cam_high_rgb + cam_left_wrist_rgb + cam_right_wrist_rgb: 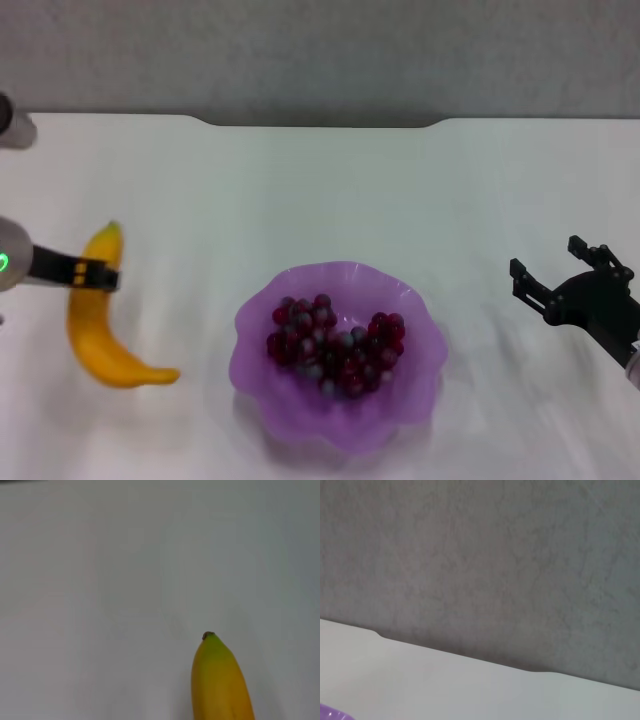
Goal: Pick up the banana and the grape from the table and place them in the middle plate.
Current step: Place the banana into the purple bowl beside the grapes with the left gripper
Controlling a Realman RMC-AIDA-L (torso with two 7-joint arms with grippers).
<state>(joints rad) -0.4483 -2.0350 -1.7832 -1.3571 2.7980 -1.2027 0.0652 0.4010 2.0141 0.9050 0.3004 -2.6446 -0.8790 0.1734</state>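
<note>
The yellow banana [95, 340] is held above the white table [350, 190] at the left, green tip pointing away from me. My left gripper [98, 275] reaches in from the left edge and crosses the banana's upper part. The left wrist view shows only the banana's tip end [220, 680] above the table. The bunch of dark red grapes [335, 345] lies inside the purple scalloped plate [270, 410] at the front middle. My right gripper [548, 258] is open and empty, to the right of the plate and clear of it.
The table's far edge has a shallow notch [320, 122], with a grey wall behind it. The right wrist view shows that wall, the notch [460, 652] and a sliver of the plate's rim [330, 714].
</note>
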